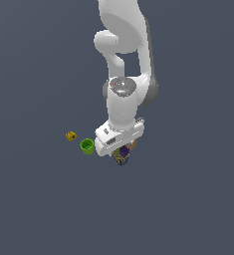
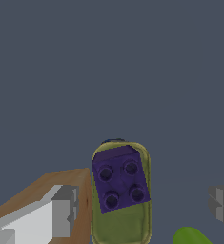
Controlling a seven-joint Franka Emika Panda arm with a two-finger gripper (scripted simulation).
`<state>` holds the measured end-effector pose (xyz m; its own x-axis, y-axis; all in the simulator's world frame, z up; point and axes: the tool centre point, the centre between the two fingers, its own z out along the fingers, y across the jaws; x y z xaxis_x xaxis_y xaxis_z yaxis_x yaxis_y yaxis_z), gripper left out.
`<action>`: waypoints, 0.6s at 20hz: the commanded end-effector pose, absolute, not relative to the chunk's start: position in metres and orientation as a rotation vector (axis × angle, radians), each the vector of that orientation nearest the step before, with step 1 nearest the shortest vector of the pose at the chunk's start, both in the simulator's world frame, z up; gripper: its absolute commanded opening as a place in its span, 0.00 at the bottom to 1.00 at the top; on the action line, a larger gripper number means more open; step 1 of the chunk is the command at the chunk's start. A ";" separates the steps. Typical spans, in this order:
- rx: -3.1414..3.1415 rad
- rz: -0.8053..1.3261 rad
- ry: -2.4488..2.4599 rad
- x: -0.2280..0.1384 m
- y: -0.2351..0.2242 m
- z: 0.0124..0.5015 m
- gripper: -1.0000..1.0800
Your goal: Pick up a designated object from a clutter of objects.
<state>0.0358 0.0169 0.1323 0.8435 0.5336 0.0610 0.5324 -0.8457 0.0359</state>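
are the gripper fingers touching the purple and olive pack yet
Apart. The wrist view shows a gap between the multicoloured pack and each finger; the gripper straddles it, jaws open.

Arm [image 1: 122,94] reaching straight down, wrist low. Gripper [image 1: 122,153] with fingers [image 2: 61,212] spread wide, holding nothing.

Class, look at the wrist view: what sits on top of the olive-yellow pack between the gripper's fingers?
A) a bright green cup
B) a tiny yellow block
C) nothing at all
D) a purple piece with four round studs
D: in the wrist view the olive-yellow pack carries a purple piece with four round studs, lying between the gripper fingers.
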 end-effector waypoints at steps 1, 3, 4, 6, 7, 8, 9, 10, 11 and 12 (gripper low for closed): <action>3.006 0.071 0.869 0.028 0.016 0.112 0.96; 3.010 0.050 0.871 0.024 0.015 0.096 0.96; 3.011 0.040 0.872 0.022 0.015 0.089 0.96; 3.014 0.024 0.873 0.018 0.014 0.077 0.96; 3.015 0.017 0.873 0.017 0.014 0.072 0.96; 3.016 0.012 0.874 0.016 0.014 0.068 0.96; 3.016 0.008 0.874 0.015 0.014 0.064 0.96; 3.017 0.004 0.874 0.014 0.014 0.062 0.96; 3.017 0.002 0.874 0.014 0.014 0.060 0.96; 3.017 0.000 0.875 0.013 0.014 0.059 0.96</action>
<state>0.0339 0.0186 0.0885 0.8406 0.5391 0.0529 0.5382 -0.8422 0.0303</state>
